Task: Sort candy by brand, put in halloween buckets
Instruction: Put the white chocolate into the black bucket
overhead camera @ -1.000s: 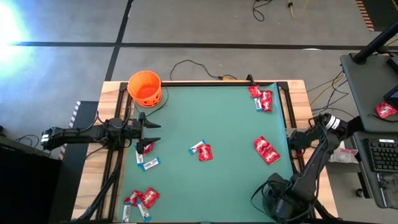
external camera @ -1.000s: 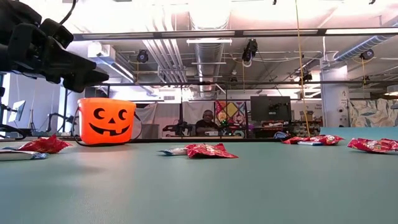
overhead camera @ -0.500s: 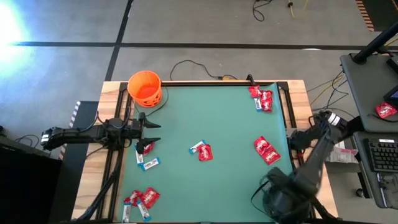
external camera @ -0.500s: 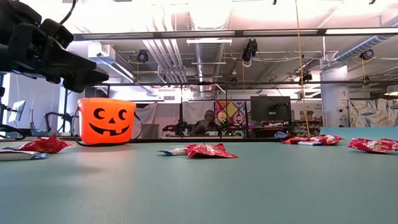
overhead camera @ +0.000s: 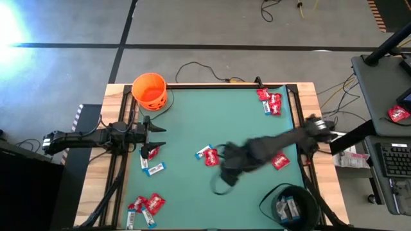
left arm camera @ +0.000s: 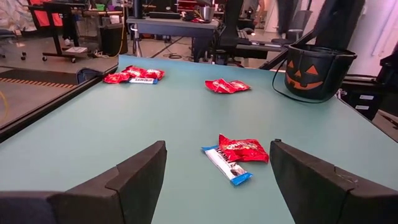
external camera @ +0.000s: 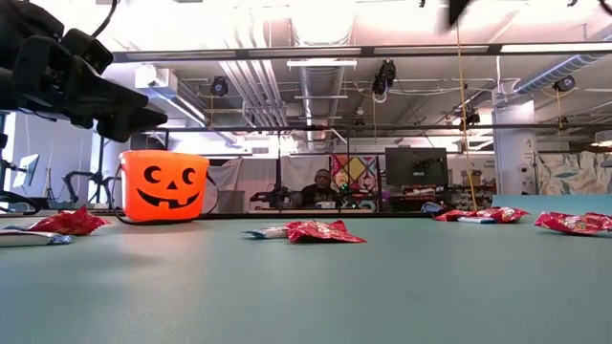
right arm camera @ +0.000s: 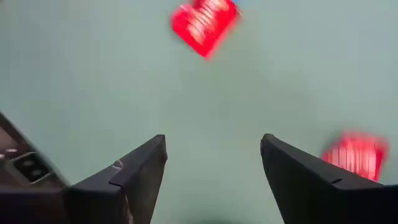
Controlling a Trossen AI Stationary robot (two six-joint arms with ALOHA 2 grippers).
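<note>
Candy lies scattered on the green mat: a red packet beside a blue-and-white bar at the middle, two such bars and a red packet at the left, a cluster at the near left, another at the far right, and red packets at the right. The orange bucket stands at the far left corner. The black bucket stands at the near right with candy inside. My right gripper hangs open over the mat near the middle pair, fingers pointing down. My left gripper waits open at the left edge.
Black frame rails border the mat. A cable runs behind the far edge. The black bucket shows beyond the middle pair in the left wrist view. A desk with a keyboard stands to the right.
My right arm has swung fast from over the black bucket at the near right corner, up and toward the table's middle, stretching out over the mat. The black bucket, hidden under the arm before, now shows.
</note>
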